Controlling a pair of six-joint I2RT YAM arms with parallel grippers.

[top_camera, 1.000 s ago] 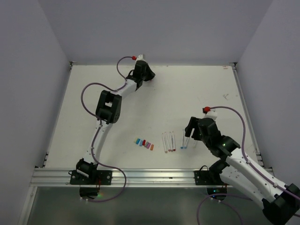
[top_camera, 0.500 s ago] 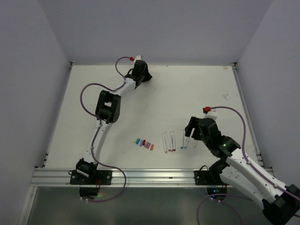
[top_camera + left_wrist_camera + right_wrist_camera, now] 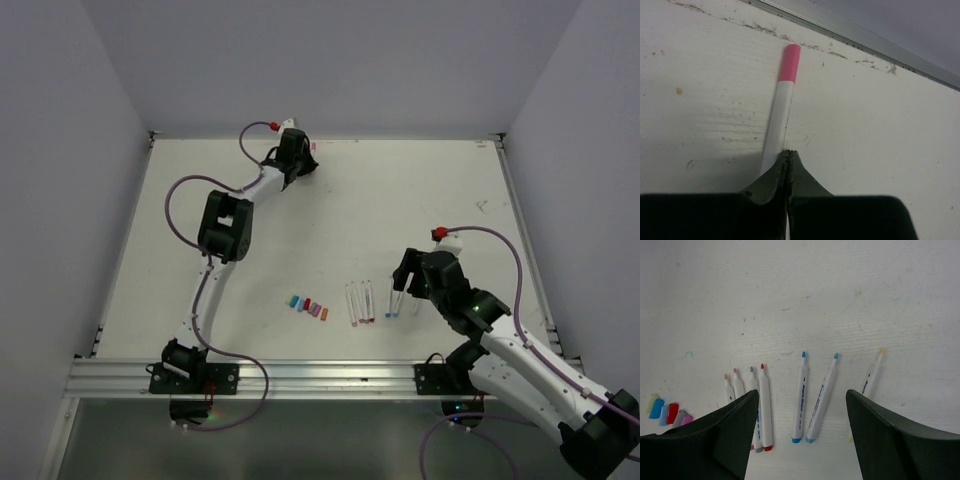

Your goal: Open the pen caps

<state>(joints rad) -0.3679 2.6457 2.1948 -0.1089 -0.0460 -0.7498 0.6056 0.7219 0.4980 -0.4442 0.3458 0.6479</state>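
At the far edge of the table [image 3: 400,200], the left gripper [image 3: 787,156], fingers pressed together, is touching the barrel of a pink-capped pen [image 3: 780,115] lying near the rail [image 3: 850,37], so a push could be skidding it out of reach, while the right gripper [image 3: 802,405] is hovering spread over uncapped pens [image 3: 800,395].

The pen caps [image 3: 308,307] sit just left of the pens [image 3: 362,301], toward the near side of the table [image 3: 420,200]. Another pen [image 3: 782,107] lies at the far edge, before my left gripper [image 3: 787,153].

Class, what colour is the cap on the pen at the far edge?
Pink cap; clearest in the left wrist view.
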